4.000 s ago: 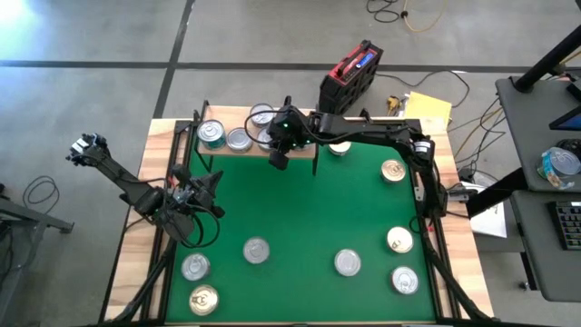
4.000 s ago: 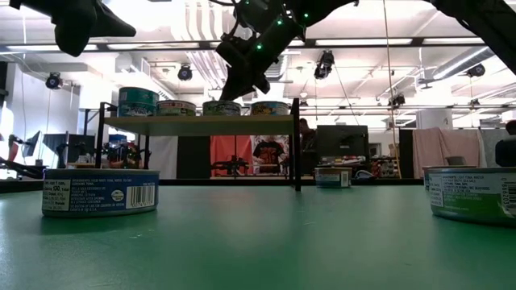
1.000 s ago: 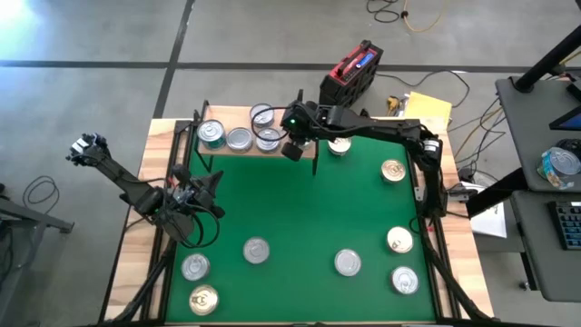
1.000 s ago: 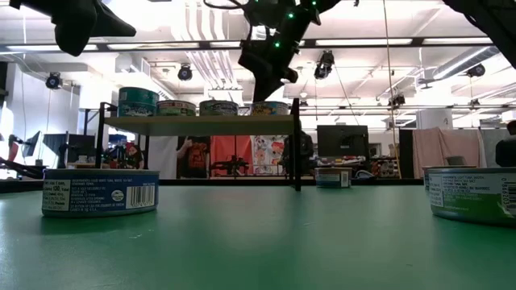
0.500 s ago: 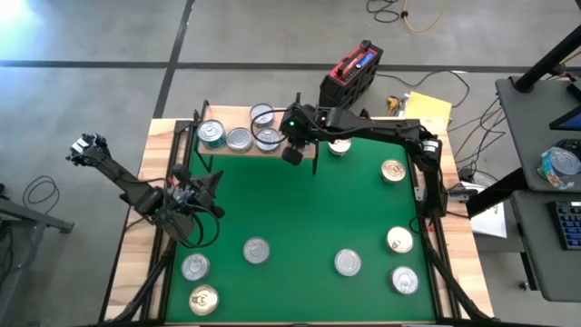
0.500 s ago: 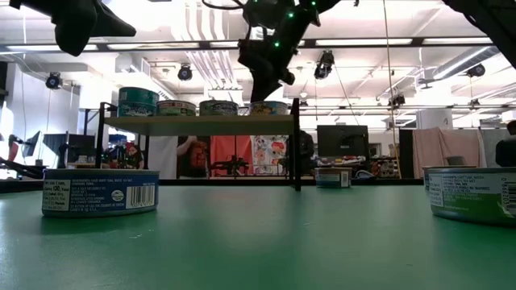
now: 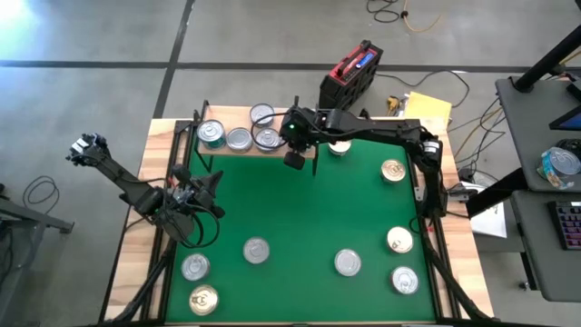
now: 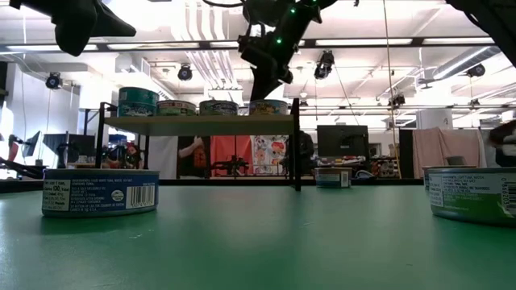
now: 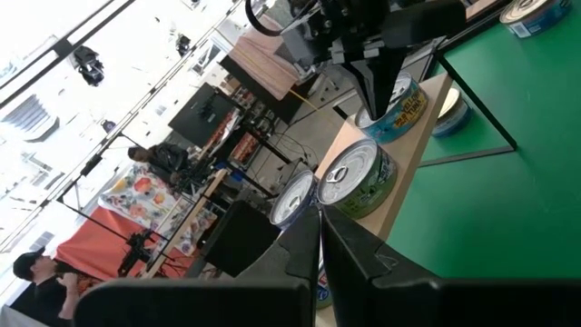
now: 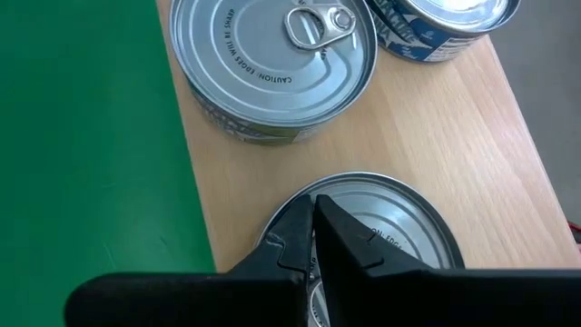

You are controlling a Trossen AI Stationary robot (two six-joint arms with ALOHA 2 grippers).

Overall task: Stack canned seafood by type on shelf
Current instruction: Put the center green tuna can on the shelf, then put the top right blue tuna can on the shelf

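Observation:
The shelf (image 7: 257, 148) stands at the mat's far left, and several canned seafood tins are lined up on it (image 7: 239, 139) (image 8: 218, 107). Over its right end my right gripper (image 7: 292, 145) (image 8: 260, 89) is shut, with nothing held. Its tips (image 10: 313, 218) sit just above the silver lid of the rightmost tin (image 10: 390, 227) (image 8: 268, 106). Another silver-topped tin (image 10: 272, 64) sits beside it. My left gripper (image 7: 186, 196) (image 9: 320, 243) waits shut and empty over the mat's left side. Loose tins lie on the mat (image 7: 256, 250) (image 7: 348, 262) (image 7: 394, 170).
More tins lie near the front left (image 7: 195, 266) (image 7: 203, 299) and front right (image 7: 400, 239) (image 7: 405, 280). A gold-topped tin (image 7: 339, 146) sits right of the shelf under the right arm. A red-and-black case (image 7: 350, 77) stands behind the table. People move in the room beyond.
Over four seconds my right gripper has moved along the shelf from its middle to its right end, staying shut. The left arm and the tins have not moved.

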